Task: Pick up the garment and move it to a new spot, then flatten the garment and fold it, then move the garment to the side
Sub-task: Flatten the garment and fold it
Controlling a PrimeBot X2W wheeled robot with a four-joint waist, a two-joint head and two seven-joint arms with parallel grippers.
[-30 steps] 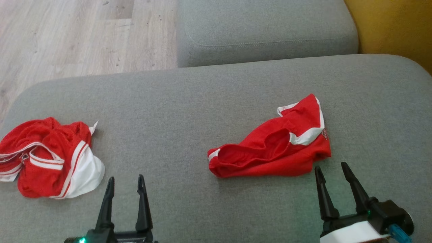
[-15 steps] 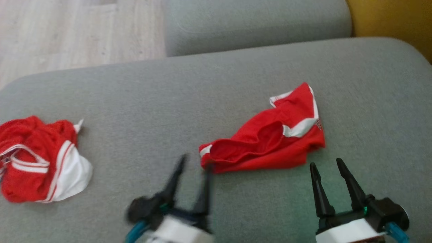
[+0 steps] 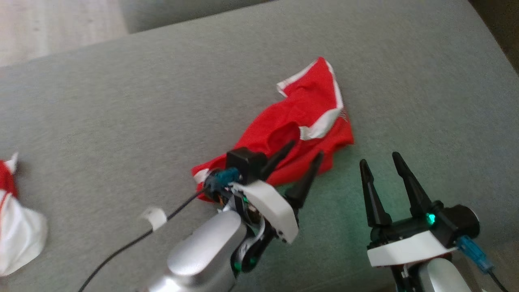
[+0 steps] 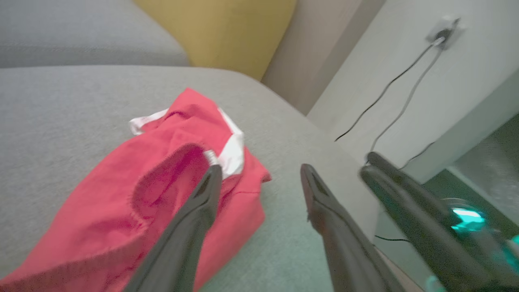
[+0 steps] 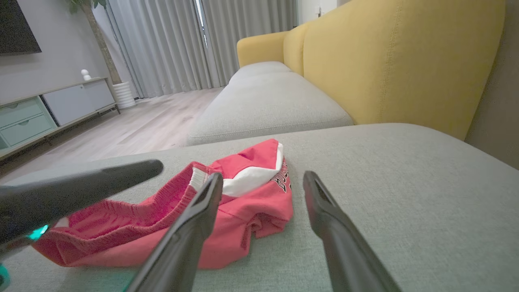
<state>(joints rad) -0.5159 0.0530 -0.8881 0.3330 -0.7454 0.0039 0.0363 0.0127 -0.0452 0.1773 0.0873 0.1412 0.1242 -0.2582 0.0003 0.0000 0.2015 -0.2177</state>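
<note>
The broad grey cushion [image 3: 121, 101] lies under everything I am working on, and the red garment [image 3: 284, 113] sits crumpled on it, so I take that garment as my mark for all else; beyond the garment a second grey cushion [image 5: 267, 101] runs on, with a yellow backrest [image 5: 385, 61] rising along one side of it and pale wood floor [image 5: 134, 129] on the other; the garment itself is red with white trim, bunched so that a ribbed opening gapes toward me, and a corner with dark lettering folds over at the end nearer my right arm; well apart from the garment, out past my left arm, another red and white piece of clothing [image 3: 16, 227] lies cut off by the frame; my left gripper [image 3: 306, 148] stands over the garment's near edge with its fingers spread wide, one finger above the red cloth and the other just off the hem over bare cushion, and it grips nothing; whether that inner fingertip brushes the cloth I cannot quite say, since the wrist view is smeared; my right gripper [image 3: 378, 158] is just beside the garment's near corner, also spread wide and empty, clear of the cloth; a black cable [image 3: 184, 205] trails back from my left wrist, away from the garment, with a small white tab [image 3: 154, 217] on it.
</note>
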